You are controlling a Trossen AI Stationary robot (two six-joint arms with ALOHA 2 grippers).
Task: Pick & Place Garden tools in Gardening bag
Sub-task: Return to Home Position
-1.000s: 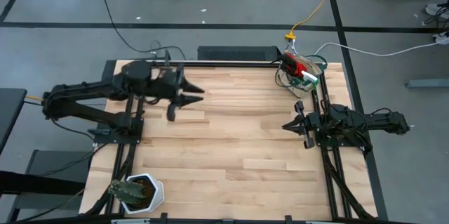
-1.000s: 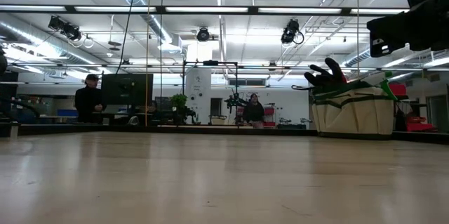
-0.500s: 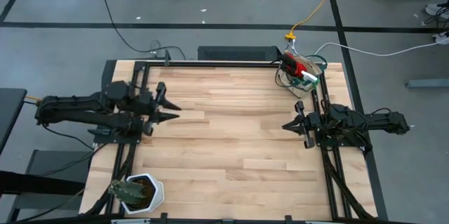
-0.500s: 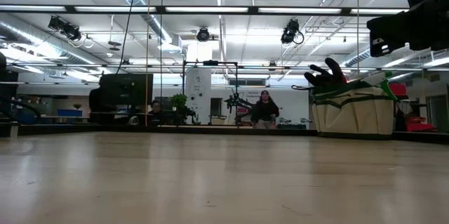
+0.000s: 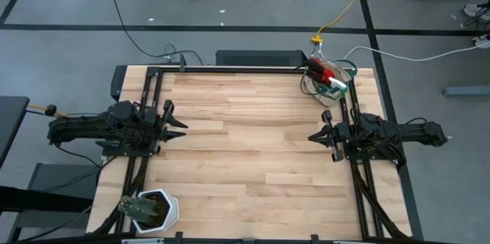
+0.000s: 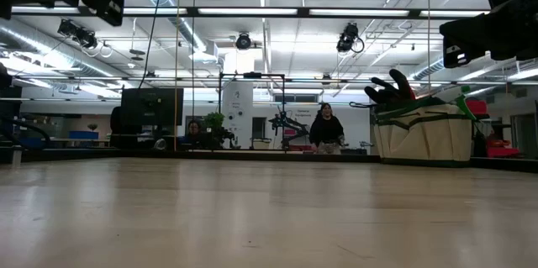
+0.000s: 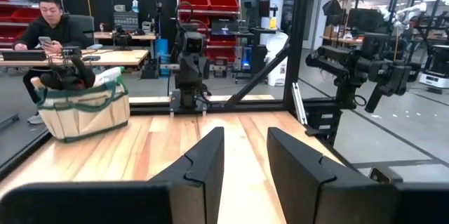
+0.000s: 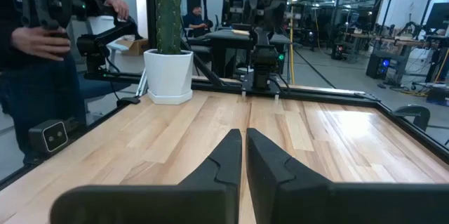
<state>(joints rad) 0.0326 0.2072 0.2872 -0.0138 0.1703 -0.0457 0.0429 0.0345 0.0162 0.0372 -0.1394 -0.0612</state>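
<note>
**Both arms at the table sides, bag loaded.** The left gripper lies at the left edge of the high view. In its own wrist view we see the two fingers standing apart with a plain gap, holding nothing. The right gripper lies at the right edge of the table. In its wrist view the fingers are drawn together with only a slit between them, and they too hold nothing.

Outward from the grippers, the wooden table shows no loose tool in the high view. The gardening bag stands upright in the table's upper right corner, well apart from both grippers. A red glove and a green-and-white item stick out of its mouth; we cannot tell what else it holds. In the low view the bag stands at the right with a glove shape rising above its rim.

The white pot with its cactus sits at the lower left, outside the task.

We judge the placing finished. What is left is for the arms to settle at home.
</note>
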